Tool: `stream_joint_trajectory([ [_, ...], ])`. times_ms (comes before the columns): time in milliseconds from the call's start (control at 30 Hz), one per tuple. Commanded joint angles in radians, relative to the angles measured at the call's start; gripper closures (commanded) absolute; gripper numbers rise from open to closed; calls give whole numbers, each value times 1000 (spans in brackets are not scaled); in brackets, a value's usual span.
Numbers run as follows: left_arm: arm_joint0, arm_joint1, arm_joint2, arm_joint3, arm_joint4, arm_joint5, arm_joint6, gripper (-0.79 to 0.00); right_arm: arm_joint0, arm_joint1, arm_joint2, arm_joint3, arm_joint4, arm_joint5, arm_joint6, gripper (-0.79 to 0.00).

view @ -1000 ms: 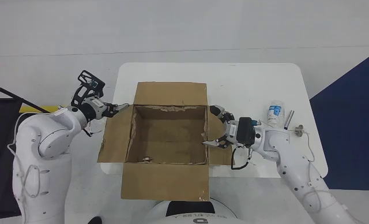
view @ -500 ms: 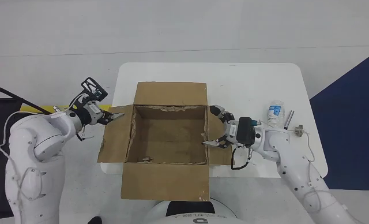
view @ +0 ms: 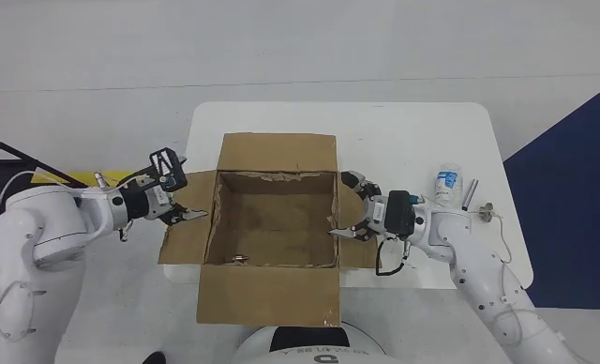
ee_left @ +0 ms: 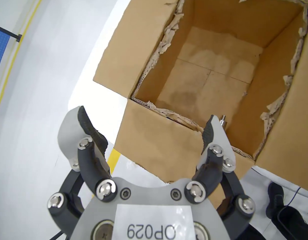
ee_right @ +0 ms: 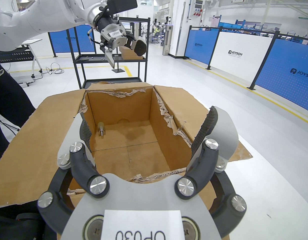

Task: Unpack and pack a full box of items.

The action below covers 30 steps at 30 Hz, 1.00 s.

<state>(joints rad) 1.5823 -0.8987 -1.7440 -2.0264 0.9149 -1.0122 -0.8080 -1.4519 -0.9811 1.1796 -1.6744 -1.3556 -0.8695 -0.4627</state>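
Observation:
An open cardboard box [view: 272, 153] stands on the left part of the white table [view: 422, 129], all its flaps folded outward. A small metal cylinder [view: 241, 260] lies on the box floor by the near wall; the cylinder [ee_right: 101, 128] is the one item inside, and its tip [ee_left: 222, 121] pokes out from behind a finger. My left gripper [view: 190, 214] hangs open over the box's left flap [view: 185, 228], holding nothing; the same gripper [ee_left: 146, 122] faces into the box. At the box's right wall my right gripper [view: 342, 205] is open and empty, and this gripper [ee_right: 146, 123] points into the box.
On the table right of the box lie a small clear bottle [view: 448, 183], a thin metal rod [view: 469, 193] and a small metal part [view: 485, 211]. The near flap [view: 267, 294] overhangs the table's front edge. The left arm's gripper [ee_right: 124, 42] shows above the box's far side.
My left gripper has swung from the far corner of the left flap toward the near side and turned to face the box. The right arm has kept still.

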Motion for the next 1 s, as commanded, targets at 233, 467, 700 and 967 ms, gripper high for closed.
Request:
stream_joint_trajectory([
  [233,-65,167,155,-48,-22,0,0,-785,0,0,0,0,0,0,-1,-785],
  [467,-157,205,240,-24,-156,22,-9,-785,0,0,0,0,0,0,-1,-785],
  [700,-154,205,245,-26,-152,17,-10,-785,0,0,0,0,0,0,-1,-785],
  [967,-245,250,464,-65,-18,32,-32,-690,0,0,0,0,0,0,-1,-785],
])
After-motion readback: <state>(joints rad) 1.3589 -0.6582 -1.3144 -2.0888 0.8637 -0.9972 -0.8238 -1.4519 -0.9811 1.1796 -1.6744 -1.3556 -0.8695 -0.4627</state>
